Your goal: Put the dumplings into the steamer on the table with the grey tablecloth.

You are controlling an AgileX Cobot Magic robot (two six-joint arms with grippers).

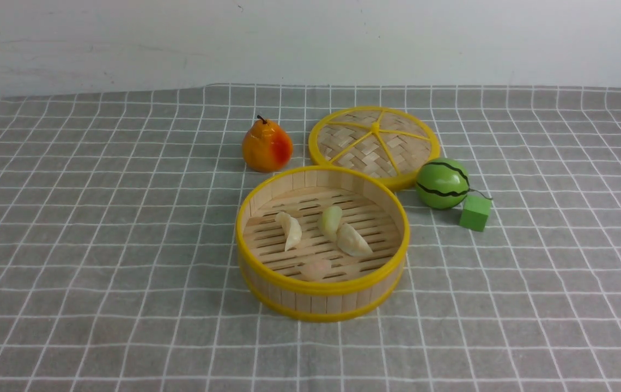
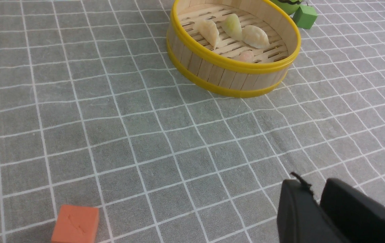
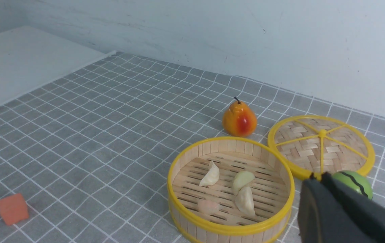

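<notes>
The steamer [image 1: 322, 294] stood on the grey tablecloth [image 1: 98, 245] near the middle of the table [image 1: 561, 305], open, with its lid [image 1: 374, 141] lying flat just behind it on the right, rim nearly touching rim. Four dumplings [image 1: 288, 230] lay on the slatted floor: a cream one on the left, a greenish one [image 1: 330, 220] near the centre, another cream one [image 1: 354, 240] touching it on the near right side, and a pinkish one [image 1: 316, 268] close to the near wall, partly hidden by the rim in the front view.

A pear [image 1: 267, 146] stood upright behind the steamer to the left, just beside the lid. A small green melon [image 1: 443, 183] with dark stripes sat against the lid's right edge, and a green cube [image 1: 475, 212] lay just beside it on the near side. An orange cube [image 2: 75, 224] lay well apart from the steamer on the left – seen only from the wrists.

Neither arm appeared in the front view. The left gripper [image 2: 317, 202] hung over bare cloth, well away from the steamer, its dark fingers [image 2: 293, 209] close together with a narrow slit between them and nothing held. The right gripper [image 3: 322, 175] hung high above the table, well away from the steamer – its fingers [image 3: 314, 206] pressed together, empty.
</notes>
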